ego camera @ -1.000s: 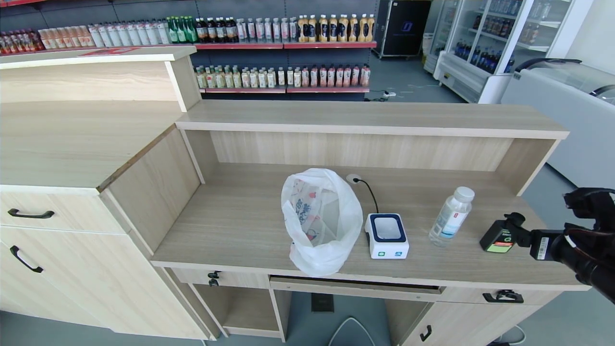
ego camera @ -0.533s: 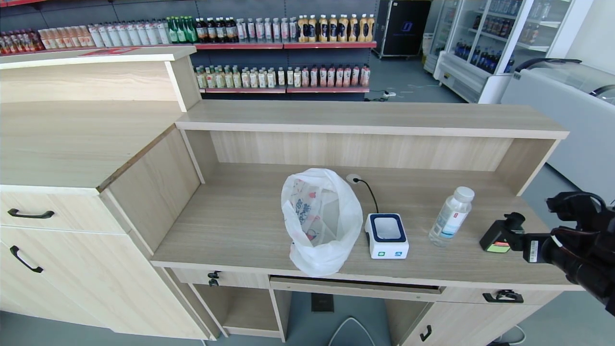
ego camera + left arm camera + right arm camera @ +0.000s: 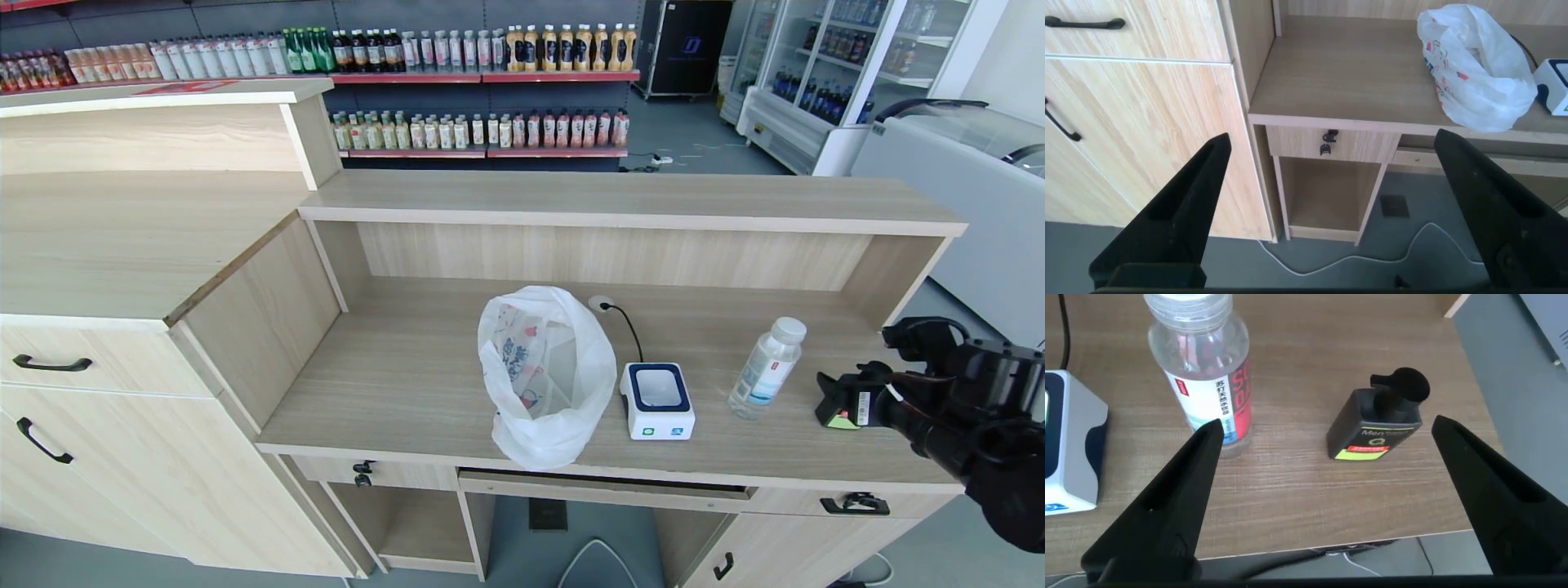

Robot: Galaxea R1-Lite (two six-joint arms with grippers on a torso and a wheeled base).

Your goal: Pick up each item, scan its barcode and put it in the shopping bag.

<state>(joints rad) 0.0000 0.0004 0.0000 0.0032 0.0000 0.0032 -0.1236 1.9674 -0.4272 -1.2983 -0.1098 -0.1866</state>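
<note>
Your right gripper (image 3: pixel 1327 433) hung at the right part of the worktop with its fingers spread wide and nothing between them, lined up on the dark pump bottle (image 3: pixel 1376 429). That bottle stood near the right edge of the worktop, apart from the clear water bottle (image 3: pixel 766 369), which stood between it and the scanner (image 3: pixel 657 400). I judged the pump bottle to be small, stiff plastic and fairly light, with slick sides. The broad body below the neck looked like the place to close on. The pump head looked like a poor hold, since it could twist or press down. The water bottle looked thin-walled and smooth, so a hard squeeze might dent it and a knock might tip it and send it rolling. It stood close enough to the pump bottle that one finger had to pass between them with care. The white shopping bag (image 3: pixel 545 376) sat slumped but open just left of the scanner, soft and easy to collapse. The scanner's cable (image 3: pixel 629 327) ran off behind. Your left gripper (image 3: pixel 1333 140) was low by the cabinet front, also wide and empty.
</note>
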